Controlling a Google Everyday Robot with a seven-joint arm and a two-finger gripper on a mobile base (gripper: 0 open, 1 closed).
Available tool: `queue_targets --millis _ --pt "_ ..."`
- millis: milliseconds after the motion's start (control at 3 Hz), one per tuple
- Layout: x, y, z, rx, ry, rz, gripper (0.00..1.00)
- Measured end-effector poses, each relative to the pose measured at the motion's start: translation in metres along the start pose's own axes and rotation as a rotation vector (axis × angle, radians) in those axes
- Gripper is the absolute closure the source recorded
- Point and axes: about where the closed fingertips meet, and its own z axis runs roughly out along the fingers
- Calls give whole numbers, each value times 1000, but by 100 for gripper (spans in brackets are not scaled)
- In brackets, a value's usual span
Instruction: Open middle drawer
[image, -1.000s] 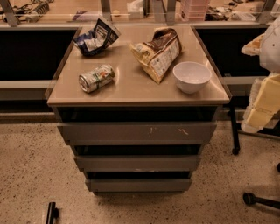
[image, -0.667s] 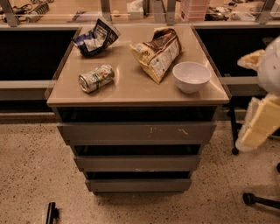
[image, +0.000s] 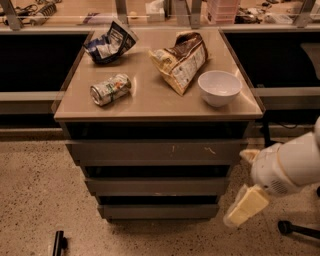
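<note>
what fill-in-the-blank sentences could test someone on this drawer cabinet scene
1. The can on the cabinet top lies on its ___.
2. Below the top are ___ drawers; the middle drawer is shut.
3. The gripper, fingers open, is off the middle drawer's ___ end in the picture.
Missing words: side; three; right.

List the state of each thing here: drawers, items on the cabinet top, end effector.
middle drawer: shut.
top drawer: shut, front scratched.
bottom drawer: shut.
can: lying on its side.
bowl: upright, empty.
blue bag: crumpled.
chip bag: lying down, top torn open.
end effector: open, empty, low beside the drawers' right ends.
</note>
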Motion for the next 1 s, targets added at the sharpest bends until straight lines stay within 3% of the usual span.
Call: queue_targets --millis 333,1000 --pt "26 5 42 -33 -2 44 0" --pt "26 5 42 -32 -2 44 42"
